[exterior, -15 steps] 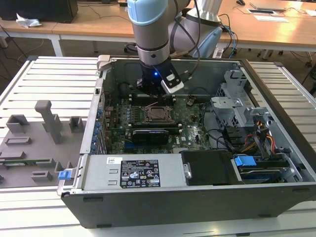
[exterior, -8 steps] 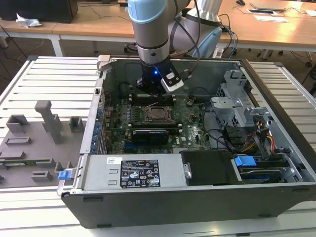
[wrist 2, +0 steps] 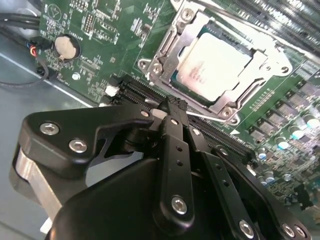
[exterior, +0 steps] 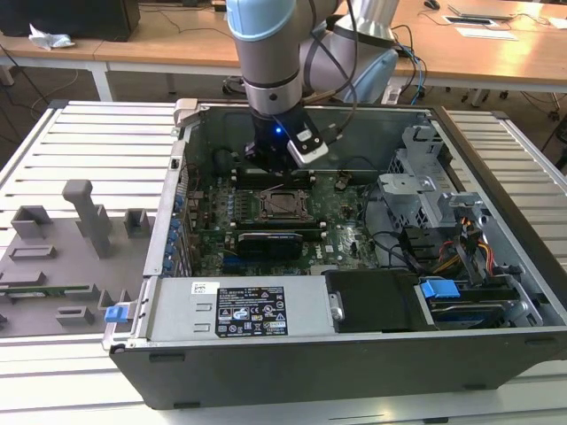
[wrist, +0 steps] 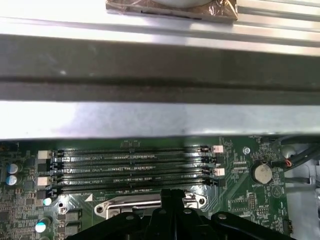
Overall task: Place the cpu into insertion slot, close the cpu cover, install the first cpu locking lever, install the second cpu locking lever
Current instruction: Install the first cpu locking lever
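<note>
The cpu (wrist 2: 215,62) lies flat in the insertion slot (wrist 2: 175,79) on the green motherboard (wrist 2: 95,30). Its silver face is up and its edges run parallel with the socket; it is slightly longer one way than the other. The cpu cover (wrist 2: 165,50) lies down around it. The pincer (wrist 2: 172,107) hangs just beside the socket, with its fingers together and nothing between them.

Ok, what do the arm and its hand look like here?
The arm is silver-grey with light blue joint caps, cables trailing along it and a blue light glowing at the black wrist. The hand is matte black, jointed links studded with silver screws.
</note>
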`<move>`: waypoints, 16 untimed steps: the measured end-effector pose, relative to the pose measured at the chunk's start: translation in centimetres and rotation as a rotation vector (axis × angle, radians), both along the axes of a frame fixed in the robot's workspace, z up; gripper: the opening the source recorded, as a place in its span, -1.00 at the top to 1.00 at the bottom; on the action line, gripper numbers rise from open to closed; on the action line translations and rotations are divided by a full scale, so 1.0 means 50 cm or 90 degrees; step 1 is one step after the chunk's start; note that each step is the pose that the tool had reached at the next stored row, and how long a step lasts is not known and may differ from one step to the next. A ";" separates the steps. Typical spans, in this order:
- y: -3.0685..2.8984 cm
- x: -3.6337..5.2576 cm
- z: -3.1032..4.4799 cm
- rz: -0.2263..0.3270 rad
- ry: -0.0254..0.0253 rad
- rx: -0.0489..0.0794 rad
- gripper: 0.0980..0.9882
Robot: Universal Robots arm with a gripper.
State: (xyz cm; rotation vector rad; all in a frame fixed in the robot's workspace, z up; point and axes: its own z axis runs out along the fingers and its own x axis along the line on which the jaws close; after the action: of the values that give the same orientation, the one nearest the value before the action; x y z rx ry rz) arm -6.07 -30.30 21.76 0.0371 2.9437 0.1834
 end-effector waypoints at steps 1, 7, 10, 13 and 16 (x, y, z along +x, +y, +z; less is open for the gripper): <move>0.000 0.000 0.000 0.000 -0.0007 -0.004 0.98; 0.002 -0.001 -0.005 0.000 -0.0020 -0.038 0.98; 0.002 -0.001 -0.005 0.000 -0.0021 -0.040 0.98; 0.002 -0.001 0.001 0.000 -0.0020 -0.041 0.98; 0.002 -0.001 0.013 0.000 -0.0021 -0.043 0.98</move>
State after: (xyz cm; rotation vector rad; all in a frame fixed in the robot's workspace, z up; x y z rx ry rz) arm -6.13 -30.21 22.40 0.0270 2.9444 0.0850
